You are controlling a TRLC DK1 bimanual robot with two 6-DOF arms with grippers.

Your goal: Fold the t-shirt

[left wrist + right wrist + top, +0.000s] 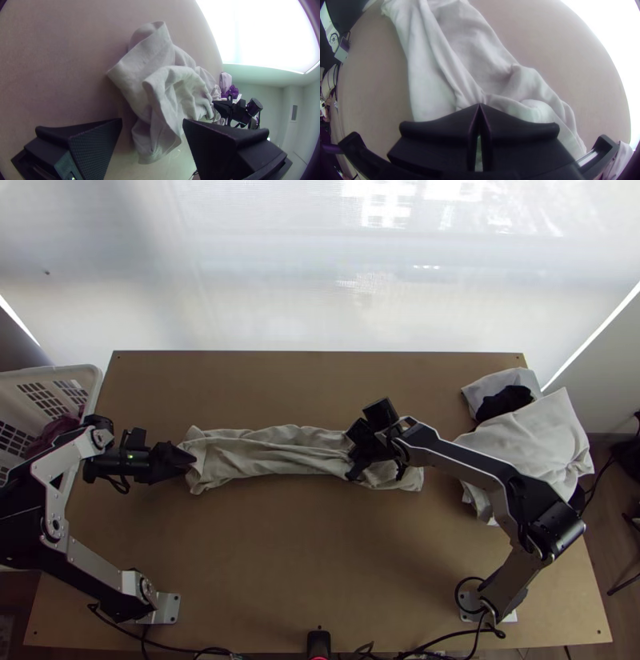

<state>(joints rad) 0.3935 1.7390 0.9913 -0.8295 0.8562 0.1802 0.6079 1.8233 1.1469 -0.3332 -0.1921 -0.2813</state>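
The pale grey-beige t-shirt (276, 456) lies bunched into a long, wrinkled strip across the middle of the table. Over its left end is my left gripper (190, 460). In the left wrist view my left gripper (152, 122) stands open, with loose layers of the t-shirt (150, 66) beyond and between its fingers. Toward the strip's right end, my right gripper (354, 473) is down on the cloth. From the right wrist view, my right gripper (480, 106) is shut on the t-shirt (460, 40), whose creases converge at the fingertips.
A pile of light cloth (532, 440) with a black piece (504, 402) in it lies at the table's right side. A white basket (94, 378) holding dark red cloth stands at the left edge. Bare tabletop (304, 556) stretches between the t-shirt and the near edge.
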